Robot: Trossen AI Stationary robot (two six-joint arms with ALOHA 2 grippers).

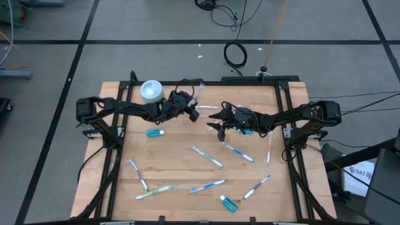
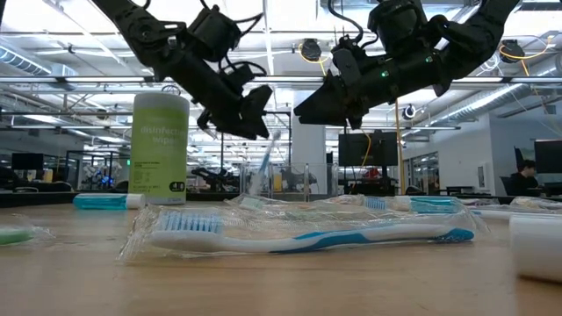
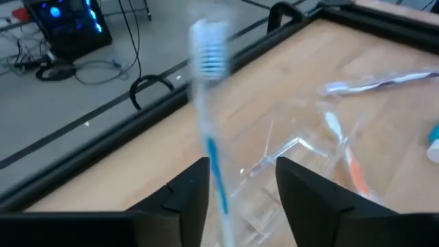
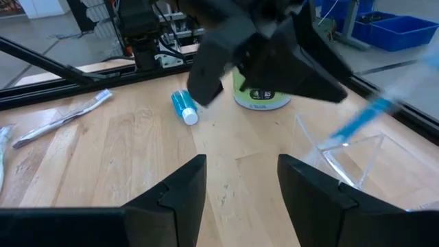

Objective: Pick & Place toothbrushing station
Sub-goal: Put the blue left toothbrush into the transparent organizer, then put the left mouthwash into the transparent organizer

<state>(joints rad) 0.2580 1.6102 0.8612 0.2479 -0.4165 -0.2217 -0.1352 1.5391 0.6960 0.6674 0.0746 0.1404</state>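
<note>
One brush (image 3: 209,103) dropping between parted left gripper (image 3: 236,189) fingers into cup (image 4: 350,158); retract back to the left. Right gripper (image 4: 236,182) open, empty.

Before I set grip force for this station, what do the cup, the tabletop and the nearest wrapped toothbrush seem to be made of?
Cup: probably hard clear plastic; you see straight through it and its edges glint.
Tabletop: pale wood with a matte finish; grain lines show.
Wrapped toothbrush: smooth white and blue handle, likely plastic, inside a thin crinkled clear film that catches the light.
</note>
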